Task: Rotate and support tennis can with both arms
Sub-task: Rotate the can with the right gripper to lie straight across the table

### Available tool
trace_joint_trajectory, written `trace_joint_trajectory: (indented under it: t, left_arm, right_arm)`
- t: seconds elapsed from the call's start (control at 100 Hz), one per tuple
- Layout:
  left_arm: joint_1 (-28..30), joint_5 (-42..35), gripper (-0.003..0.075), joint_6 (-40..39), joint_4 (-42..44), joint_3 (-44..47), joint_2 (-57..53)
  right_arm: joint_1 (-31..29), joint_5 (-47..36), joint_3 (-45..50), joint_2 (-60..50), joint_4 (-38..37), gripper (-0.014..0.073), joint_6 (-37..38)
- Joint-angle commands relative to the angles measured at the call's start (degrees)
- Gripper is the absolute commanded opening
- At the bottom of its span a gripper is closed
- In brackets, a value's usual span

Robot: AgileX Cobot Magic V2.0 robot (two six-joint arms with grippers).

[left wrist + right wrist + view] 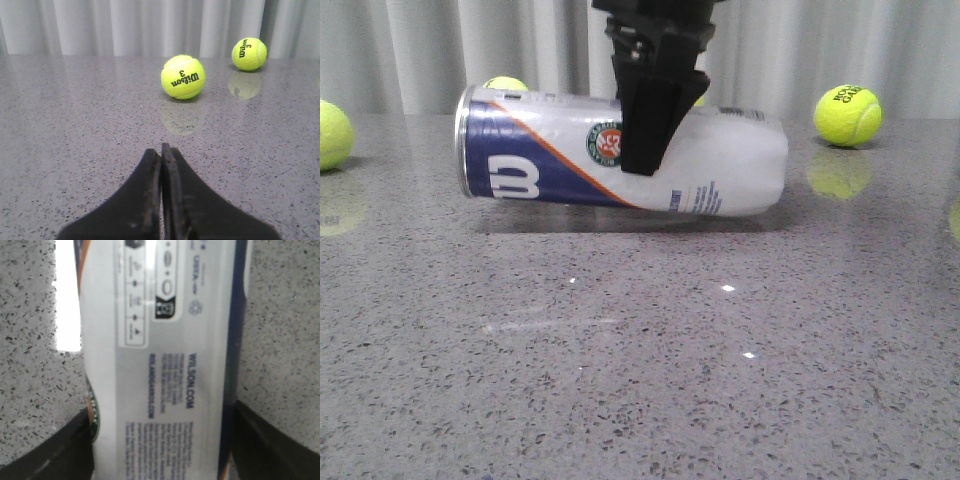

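Right gripper (650, 140) came down from above, black fingers (260, 445) straddling the tennis can (620, 150) — pressed to both its sides, left gripper (161, 155) low over the table, fingertips together — nothing held.

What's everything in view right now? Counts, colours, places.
tennis can: 1, white with navy panel and orange stripe, on its side, mid-table, metal rim to the left, lifted slightly off the table.
tennis balls: yellow-green; front view shows three plainly, far left edge, behind the can, far right; the left wrist view shows two, which may be some of the same.
table: 1, grey speckled stone.
curtain: grey-white, behind the table.
right gripper: black, clamped across the can's middle.
left gripper: black, fingers together, holding nothing, over bare table.
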Motion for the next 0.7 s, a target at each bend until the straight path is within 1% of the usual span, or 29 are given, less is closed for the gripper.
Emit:
trace_joint_trajectory:
  t: [0.0, 0.48, 0.58, 0.69]
  left_arm:
    - [0.1, -4.1, -0.0020, -0.5, -0.2, 2.7, -2.2]
    - [0.1, -4.1, -0.0021, -0.5, -0.2, 2.7, -2.2]
    - [0.1, -4.1, -0.0020, -0.5, -0.2, 2.7, -2.2]
    - [0.1, -4.1, -0.0020, -0.5, -0.2, 2.7, -2.2]
  right_arm:
    - [0.0, 3.0, -1.8, -3.1, 0.7, 0.0358, -0.8]
    - [0.4, 1.2, 0.5, -3.0, 0.7, 0.0363, -0.8]
    - [0.4, 0.8, 0.5, -3.0, 0.7, 0.0424, -0.8]
    - [0.4, 0.8, 0.5, -3.0, 0.7, 0.0551, -0.2]
